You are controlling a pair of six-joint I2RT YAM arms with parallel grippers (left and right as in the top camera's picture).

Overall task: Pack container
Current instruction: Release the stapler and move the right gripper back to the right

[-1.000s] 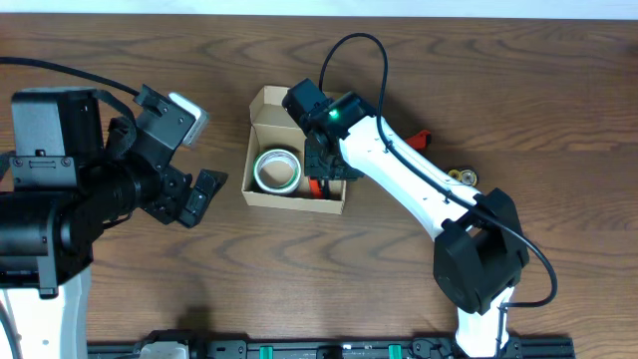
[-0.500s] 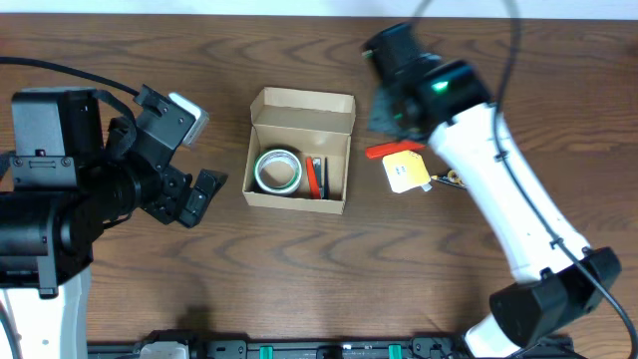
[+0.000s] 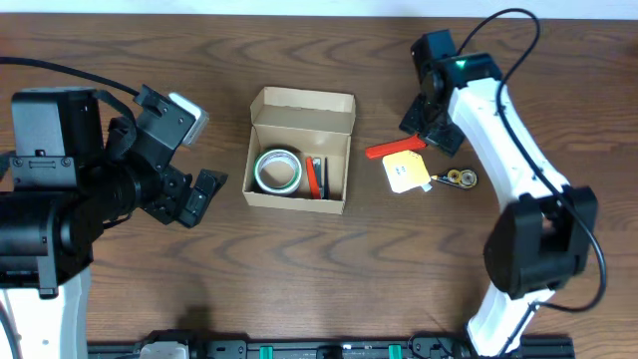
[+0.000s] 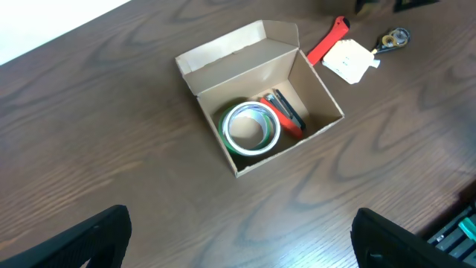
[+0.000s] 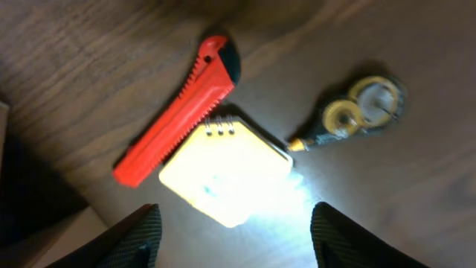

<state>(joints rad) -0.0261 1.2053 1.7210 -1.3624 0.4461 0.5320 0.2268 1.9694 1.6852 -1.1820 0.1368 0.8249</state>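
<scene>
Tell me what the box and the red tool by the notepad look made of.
The container looks like plain tan cardboard, matte, with creased folds at its lid flap. The red tool seems to be moulded plastic, smooth with a ribbed edge and a dark tip; no metal is visible.

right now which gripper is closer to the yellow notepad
Right. The right gripper hangs close by the yellow notepad; the left gripper is far off, on the other side of the container.
</scene>
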